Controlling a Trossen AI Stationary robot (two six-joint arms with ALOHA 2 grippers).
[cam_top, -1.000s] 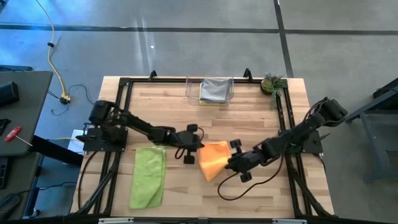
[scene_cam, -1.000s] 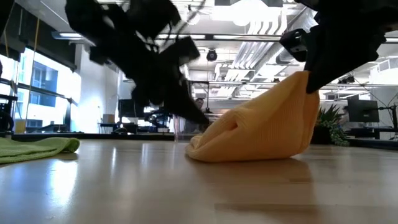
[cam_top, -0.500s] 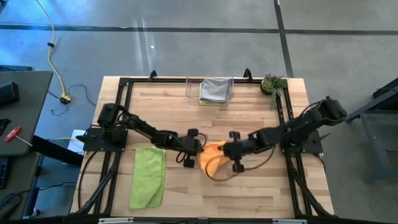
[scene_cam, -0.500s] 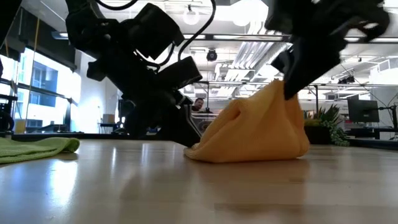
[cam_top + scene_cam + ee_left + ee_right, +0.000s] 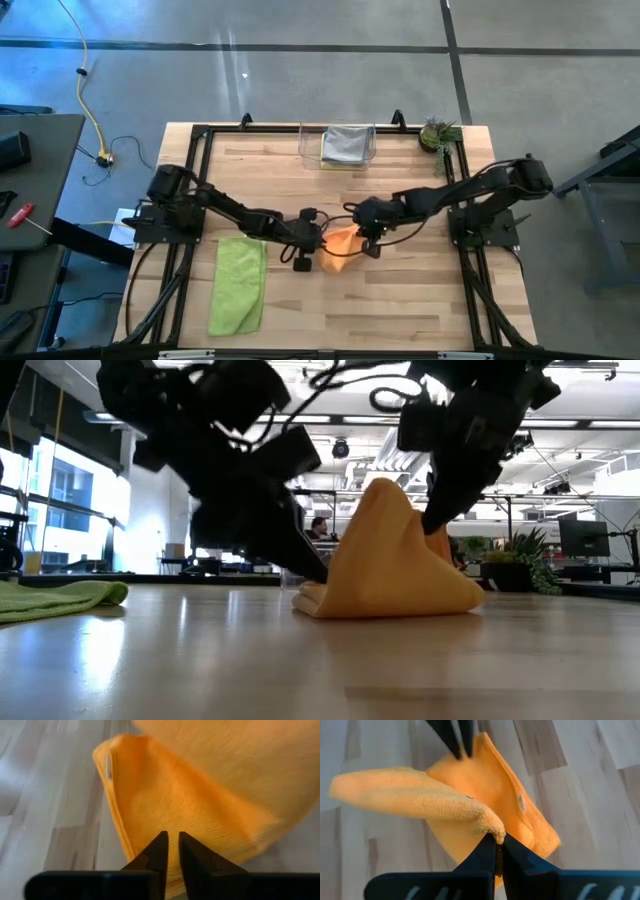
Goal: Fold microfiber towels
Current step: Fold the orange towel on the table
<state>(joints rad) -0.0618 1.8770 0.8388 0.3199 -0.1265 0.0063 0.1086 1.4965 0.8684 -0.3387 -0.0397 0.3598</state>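
The orange towel (image 5: 385, 565) stands peaked upward on the desk (image 5: 400, 300), its top corner pinched by the clenched right hand (image 5: 496, 842); left hand (image 5: 170, 845) slightly parted over its lower fold.

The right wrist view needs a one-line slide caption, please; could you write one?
Right gripper pinches a raised edge of the orange towel above the wooden table.

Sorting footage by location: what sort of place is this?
Probably a robotics lab in an open office: a framed wooden workbench on concrete floor, exposed ceiling ducts, and a monitor behind.
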